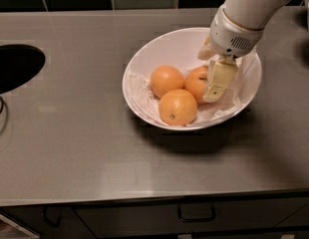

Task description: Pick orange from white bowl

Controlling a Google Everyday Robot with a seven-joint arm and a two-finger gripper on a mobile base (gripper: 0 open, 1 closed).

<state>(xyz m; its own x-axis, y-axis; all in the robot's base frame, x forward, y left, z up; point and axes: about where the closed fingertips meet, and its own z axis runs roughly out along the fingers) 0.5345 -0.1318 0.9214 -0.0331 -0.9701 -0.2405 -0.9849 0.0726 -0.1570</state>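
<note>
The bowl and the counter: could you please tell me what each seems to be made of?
The bowl: glossy white, likely glazed ceramic, though plastic is possible; soft highlights on its wall. The counter: brushed metal, probably stainless steel; grey, dull streaked reflections. The gripper is down inside the bowl at the right-hand orange.

Orange (197, 82): round, dark stem scar facing up, resting on crumpled paper near centre of white bowl (177, 46). Bowl is wide, shallow, glossy and upright on the counter. Gripper (217, 81) sits against the orange's 3 o'clock side.
</note>
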